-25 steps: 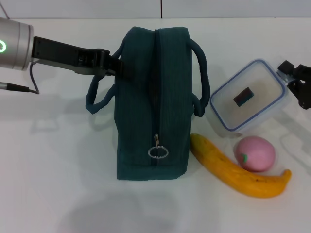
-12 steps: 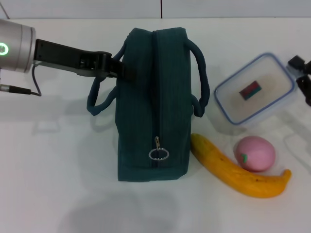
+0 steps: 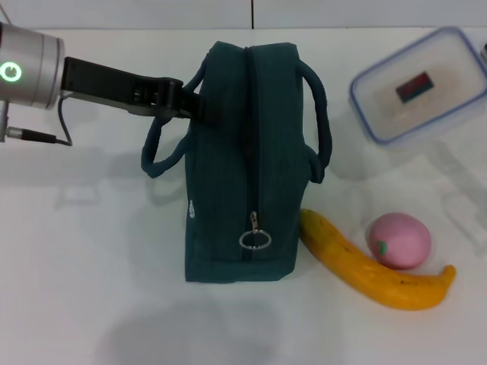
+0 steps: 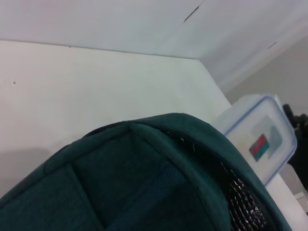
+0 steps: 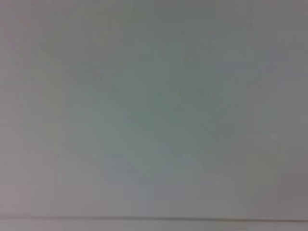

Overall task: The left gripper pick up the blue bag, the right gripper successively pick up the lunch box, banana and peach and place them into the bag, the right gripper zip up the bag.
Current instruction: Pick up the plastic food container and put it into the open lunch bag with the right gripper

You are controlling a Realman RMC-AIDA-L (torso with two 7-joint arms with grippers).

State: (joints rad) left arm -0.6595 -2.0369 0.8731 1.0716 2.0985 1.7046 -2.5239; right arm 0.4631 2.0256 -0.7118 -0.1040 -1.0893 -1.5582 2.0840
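Note:
The blue bag (image 3: 243, 160) stands on the white table, zipper open, ring pull (image 3: 256, 239) at the near end. My left gripper (image 3: 192, 105) is shut on the bag's upper left side by its left handle. The left wrist view shows the bag's top (image 4: 144, 192) close up. The lunch box (image 3: 418, 95) hangs in the air at the far right, above its shadow. My right gripper shows only as a dark shape (image 4: 294, 118) at the box's (image 4: 257, 144) far edge, holding it. The banana (image 3: 365, 266) and peach (image 3: 399, 241) lie right of the bag.
The white table (image 3: 91, 289) ends at a wall along the back. The left arm's silver cuff (image 3: 27, 72) with a green light is at the far left. The right wrist view shows only a plain pale surface.
The lunch box has risen off the table and moved back and to the right with the right gripper. The bag has shifted slightly, and its small white logo shows now.

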